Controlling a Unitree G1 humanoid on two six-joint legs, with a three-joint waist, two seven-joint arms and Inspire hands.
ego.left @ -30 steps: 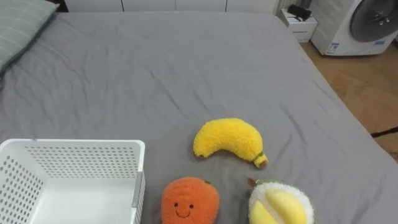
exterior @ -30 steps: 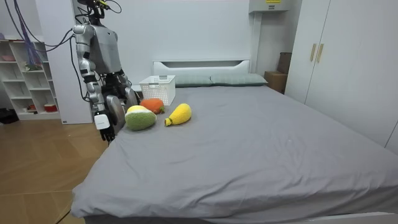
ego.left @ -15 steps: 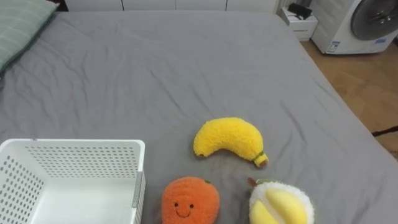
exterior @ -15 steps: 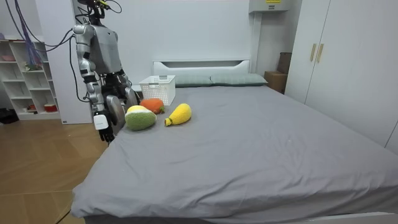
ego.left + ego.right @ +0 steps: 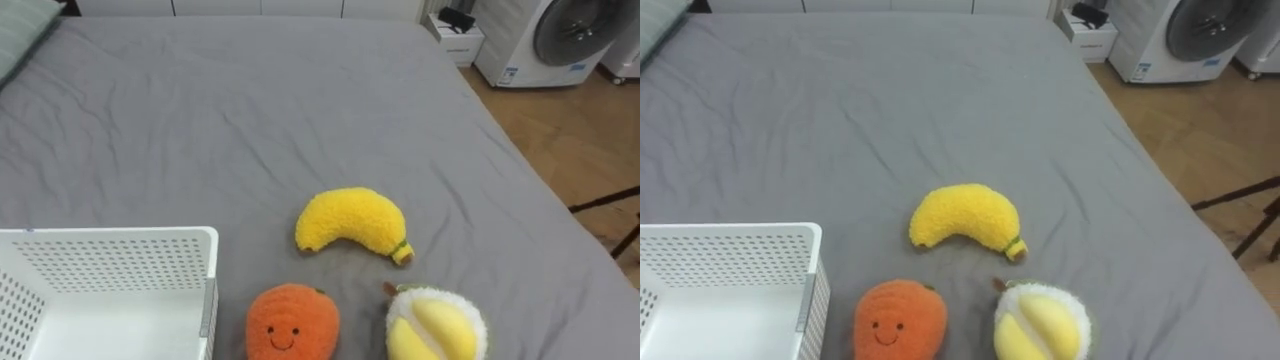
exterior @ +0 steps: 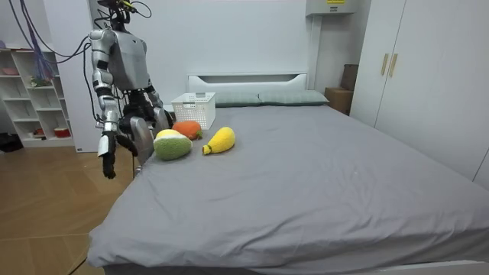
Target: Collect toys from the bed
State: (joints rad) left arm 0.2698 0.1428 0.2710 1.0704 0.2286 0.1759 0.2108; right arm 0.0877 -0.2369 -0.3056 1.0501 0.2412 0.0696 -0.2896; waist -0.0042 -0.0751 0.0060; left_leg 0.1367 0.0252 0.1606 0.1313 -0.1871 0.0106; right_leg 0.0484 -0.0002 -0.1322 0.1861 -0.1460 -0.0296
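Observation:
Three plush toys lie on the grey bed [image 5: 250, 110] near its front edge: a yellow banana [image 5: 350, 220], an orange with a smiling face [image 5: 292, 322] and a green-and-yellow durian [image 5: 436, 325]. A white perforated basket [image 5: 110, 236] stands left of the orange, with nothing in the part I see. In the room view the robot stands at the bedside by the toys [image 6: 172, 144]. My right hand [image 6: 109, 160] hangs down beside the bed, open and holding nothing, away from the toys. My left hand [image 6: 159, 116] sits low behind the durian, mostly hidden.
A washing machine [image 5: 555, 40] and a small white cabinet [image 5: 455, 25] stand past the bed's far right corner. A dark tripod leg [image 5: 610, 200] crosses the wooden floor on the right. Pillows [image 6: 283, 97] lie at the headboard; a shelf unit [image 6: 30, 92] stands behind the robot.
My right arm has swung outward from the bed edge toward the room view's left. The eye view has shifted a little to the right; the toys and basket have not moved.

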